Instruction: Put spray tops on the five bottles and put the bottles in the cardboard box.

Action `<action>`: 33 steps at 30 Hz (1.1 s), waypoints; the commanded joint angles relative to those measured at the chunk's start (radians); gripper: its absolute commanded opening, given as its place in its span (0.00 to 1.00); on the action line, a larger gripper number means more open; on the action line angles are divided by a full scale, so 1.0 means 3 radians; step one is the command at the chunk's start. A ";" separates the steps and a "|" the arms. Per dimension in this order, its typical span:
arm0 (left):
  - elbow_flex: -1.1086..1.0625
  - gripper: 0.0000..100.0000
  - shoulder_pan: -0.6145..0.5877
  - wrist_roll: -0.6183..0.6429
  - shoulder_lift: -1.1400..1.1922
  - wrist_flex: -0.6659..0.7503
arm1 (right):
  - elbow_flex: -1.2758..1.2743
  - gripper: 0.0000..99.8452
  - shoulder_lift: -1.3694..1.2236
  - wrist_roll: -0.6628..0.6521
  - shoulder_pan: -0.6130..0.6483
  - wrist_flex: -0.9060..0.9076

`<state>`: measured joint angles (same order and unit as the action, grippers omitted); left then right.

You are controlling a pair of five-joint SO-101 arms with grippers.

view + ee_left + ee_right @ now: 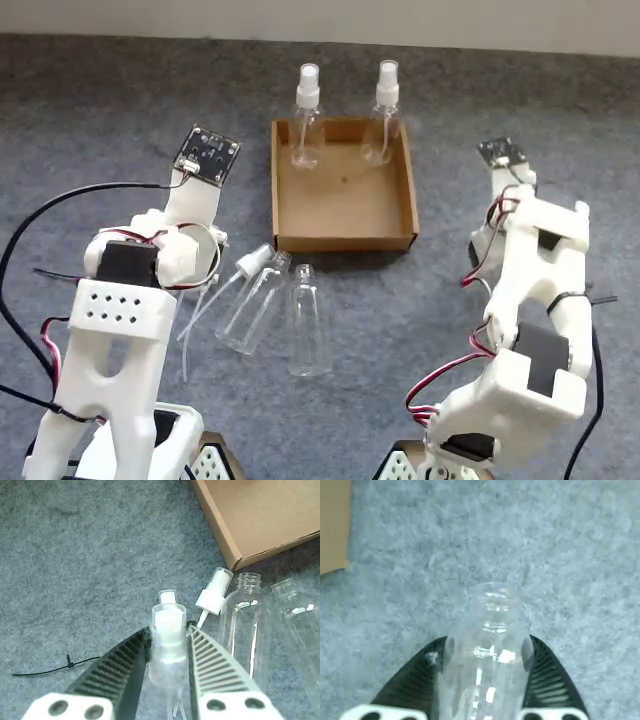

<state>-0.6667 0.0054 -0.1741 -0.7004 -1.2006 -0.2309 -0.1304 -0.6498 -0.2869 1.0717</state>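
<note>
On the grey carpet (100, 100), the shallow brown cardboard box (344, 240) is occupied by two upright capped clear bottles (306, 120), an uncapped clear plastic bottle (492, 625) is between the closing fingers of the right gripper (487, 646), and a white spray top (168, 621) is pinched by the left gripper (168, 630).

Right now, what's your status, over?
Left gripper shut on spray top. Right gripper closing on open bottle. Two capped bottles in box, two bare bottles on carpet. Loose spray top beside them; nothing blocking.

A mottled grey felt-like carpet surface (120, 110) under even light, with a pale off-white strip (320, 18) along its 12 o'clock edge.
</note>
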 commanded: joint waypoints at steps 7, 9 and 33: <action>0.0049 0.07 0.0003 0.0036 -0.0115 0.0061 | 0.1322 0.00 0.0519 0.0685 0.0043 0.0754; 0.0100 0.07 0.0003 0.0036 -0.0115 0.0051 | 0.1307 0.00 0.0903 0.0829 0.0171 0.0760; 0.2754 0.02 0.1102 0.0506 -0.0084 0.0092 | -0.2754 0.00 0.4524 0.1514 0.2821 -0.1291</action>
<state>0.0468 0.2002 -0.0361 -0.7142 -1.2006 -1.0641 1.2014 -0.2156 0.5432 0.7142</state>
